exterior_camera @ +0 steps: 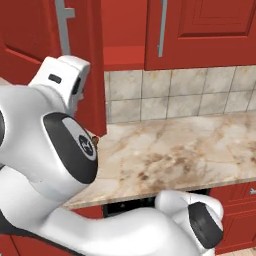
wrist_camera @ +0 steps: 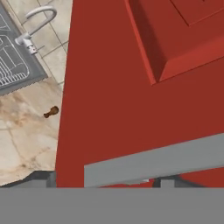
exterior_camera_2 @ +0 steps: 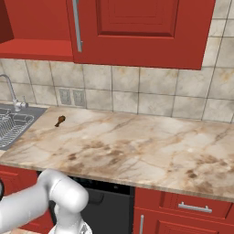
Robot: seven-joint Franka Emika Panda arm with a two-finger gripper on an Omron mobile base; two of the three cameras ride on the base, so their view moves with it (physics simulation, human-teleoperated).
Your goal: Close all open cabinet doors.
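Observation:
One tall red cabinet door [exterior_camera: 30, 45] stands swung open at the left, its grey bar handle [exterior_camera: 64, 25] facing me. My hand [exterior_camera: 62, 75] is pressed up against this door just below the handle, and its fingers are hidden behind the hand. In the hand view the door [wrist_camera: 109, 87] is very close and its grey handle [wrist_camera: 153, 161] crosses just above my gripper [wrist_camera: 105, 180]. Only the dark fingertips [wrist_camera: 43, 178] peek out, so the grip is unclear. The neighbouring door [exterior_camera: 200, 30] [exterior_camera_2: 137, 27] is shut, with its handle [exterior_camera: 161, 30] [exterior_camera_2: 77, 25] upright.
The open cabinet's red shelf [exterior_camera: 124, 56] [exterior_camera_2: 36, 48] shows beside the shut door. Below lies a marble counter [exterior_camera: 175, 150] [exterior_camera_2: 137, 146] with a small brown object [exterior_camera_2: 60, 120] [wrist_camera: 51, 112]. A sink [exterior_camera_2: 11, 125] [wrist_camera: 13, 61] with a tap [exterior_camera_2: 9, 89] sits at the left.

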